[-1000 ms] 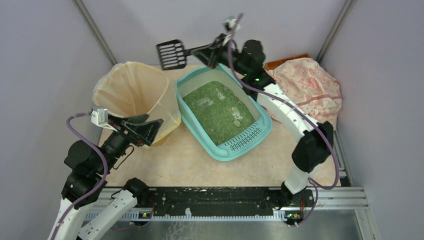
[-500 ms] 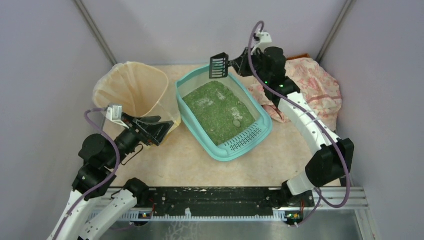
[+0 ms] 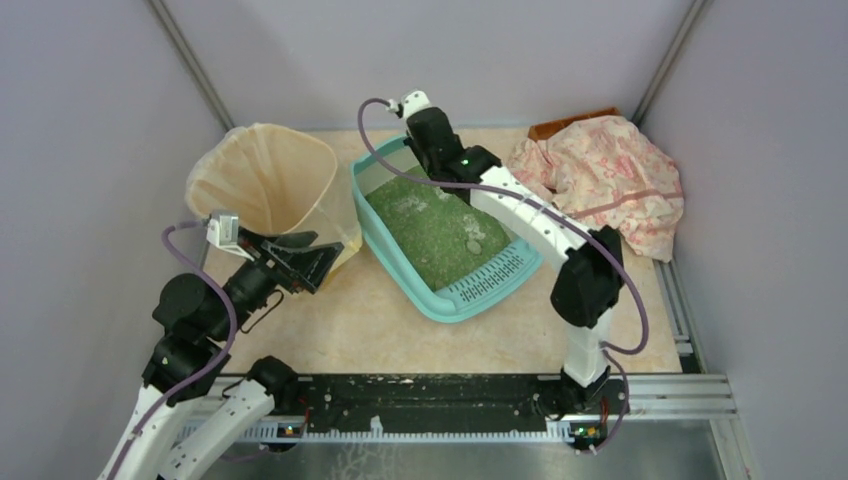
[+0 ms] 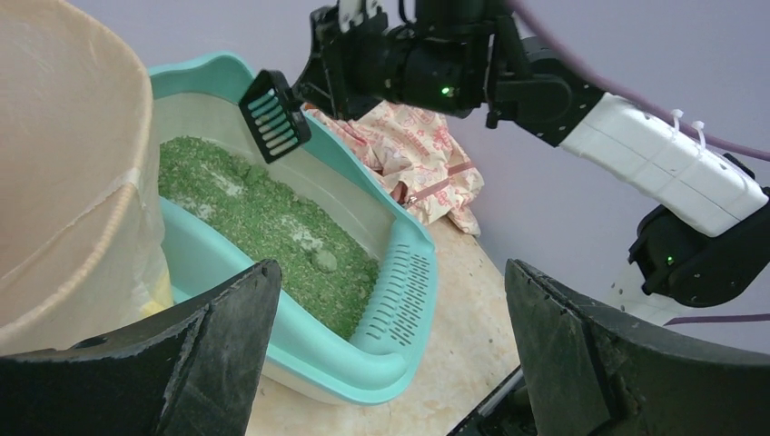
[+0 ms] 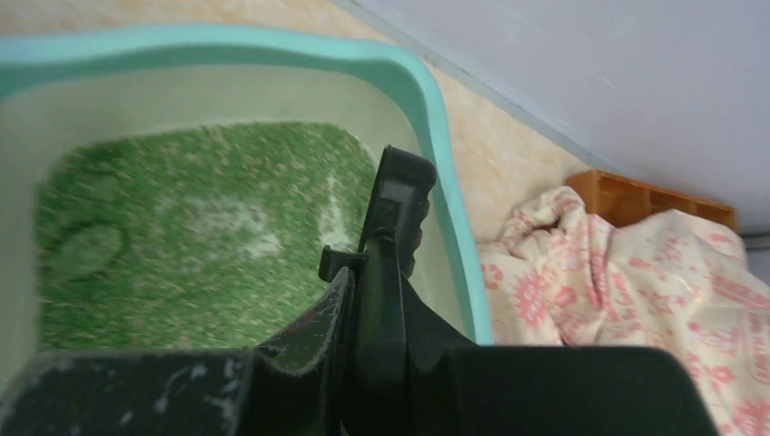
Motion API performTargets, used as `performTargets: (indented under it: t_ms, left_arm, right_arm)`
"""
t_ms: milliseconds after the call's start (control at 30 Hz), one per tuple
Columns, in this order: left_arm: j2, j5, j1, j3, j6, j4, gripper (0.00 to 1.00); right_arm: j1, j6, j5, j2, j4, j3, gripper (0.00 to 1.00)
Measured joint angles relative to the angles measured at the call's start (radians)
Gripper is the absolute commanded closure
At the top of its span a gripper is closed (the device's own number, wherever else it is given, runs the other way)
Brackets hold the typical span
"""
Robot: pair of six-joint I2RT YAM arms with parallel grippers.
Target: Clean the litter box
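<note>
Under right gripper [image 5: 372,354]: box [image 3: 440,305] held unscooped clumps [image 3: 473,245], so cleaning looked barely started | right clamped on scoop [image 4: 274,115] | left gripper [image 4: 390,291] gaped, empty

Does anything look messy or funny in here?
Yes. A roundish lump sits in the green litter near the slotted end of the litter box, with pale patches farther back. A pink-patterned cloth lies crumpled in the far right corner.
</note>
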Motion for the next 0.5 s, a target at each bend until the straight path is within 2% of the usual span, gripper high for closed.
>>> performTargets:
  t_ms: [233,500]
  left_arm:
    - [-0.003,-0.024,0.000,0.000,0.030,-0.003,0.02]
    - [-0.049,-0.048,0.000,-0.014,0.043,-0.016,0.02]
  right_arm:
    - [0.045,-0.177,0.206,0.149,-0.066,0.065,1.00]
    - [0.089,-0.358,0.297,0.262,-0.057,0.149,1.00]
